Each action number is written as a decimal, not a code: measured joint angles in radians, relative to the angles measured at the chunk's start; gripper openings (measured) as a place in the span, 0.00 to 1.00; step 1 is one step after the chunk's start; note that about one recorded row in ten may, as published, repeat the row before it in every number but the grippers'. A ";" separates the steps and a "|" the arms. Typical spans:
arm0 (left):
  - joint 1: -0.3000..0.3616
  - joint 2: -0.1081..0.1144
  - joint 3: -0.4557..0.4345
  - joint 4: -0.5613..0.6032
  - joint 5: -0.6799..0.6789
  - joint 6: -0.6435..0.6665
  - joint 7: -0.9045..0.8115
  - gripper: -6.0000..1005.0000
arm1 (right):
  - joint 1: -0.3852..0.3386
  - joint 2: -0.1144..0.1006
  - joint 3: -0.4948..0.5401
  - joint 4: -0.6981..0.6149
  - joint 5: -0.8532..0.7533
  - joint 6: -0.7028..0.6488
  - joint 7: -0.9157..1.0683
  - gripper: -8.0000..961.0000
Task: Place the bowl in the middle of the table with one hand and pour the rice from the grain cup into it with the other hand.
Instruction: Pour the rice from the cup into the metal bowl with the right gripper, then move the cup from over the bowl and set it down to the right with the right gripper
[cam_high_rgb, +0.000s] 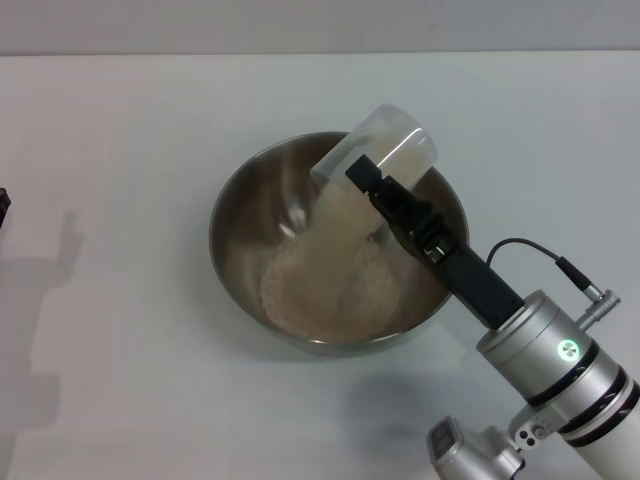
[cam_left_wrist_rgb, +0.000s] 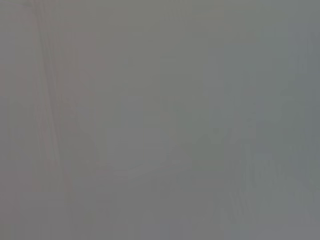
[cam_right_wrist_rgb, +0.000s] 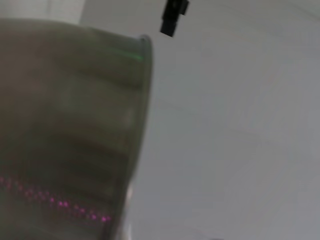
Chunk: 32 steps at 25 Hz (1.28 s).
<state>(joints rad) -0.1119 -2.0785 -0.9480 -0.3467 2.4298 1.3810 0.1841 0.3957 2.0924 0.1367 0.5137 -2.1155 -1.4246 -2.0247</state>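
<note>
The rice (cam_high_rgb: 330, 285) lies in a heap in the bowl (cam_high_rgb: 232, 215), and more slides down from the tipped cup (cam_high_rgb: 385, 150) over the bowl's 1 o'clock side. The bowl sits near the middle of the worktop (cam_high_rgb: 120, 130). The right gripper (cam_high_rgb: 372, 183) is clamped on the cup. The cup's mouth is close to the far rim, so a wobble or quick turn could throw grains over the edge. The left gripper (cam_high_rgb: 3, 208) waits at 9 o'clock; I cannot tell if it is open.
</note>
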 joint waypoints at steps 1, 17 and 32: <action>0.000 0.000 0.000 0.000 0.000 0.000 0.000 0.80 | 0.000 0.000 0.000 0.002 0.000 0.006 -0.023 0.02; -0.001 0.000 0.000 -0.001 0.000 0.006 0.000 0.80 | -0.002 0.000 -0.006 0.041 -0.001 0.076 -0.316 0.02; 0.000 0.000 0.001 -0.002 0.000 0.006 0.000 0.80 | -0.017 0.000 0.038 0.114 -0.004 -0.017 0.231 0.02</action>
<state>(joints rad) -0.1123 -2.0785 -0.9467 -0.3483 2.4298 1.3865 0.1841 0.3789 2.0923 0.1744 0.6275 -2.1195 -1.4414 -1.7938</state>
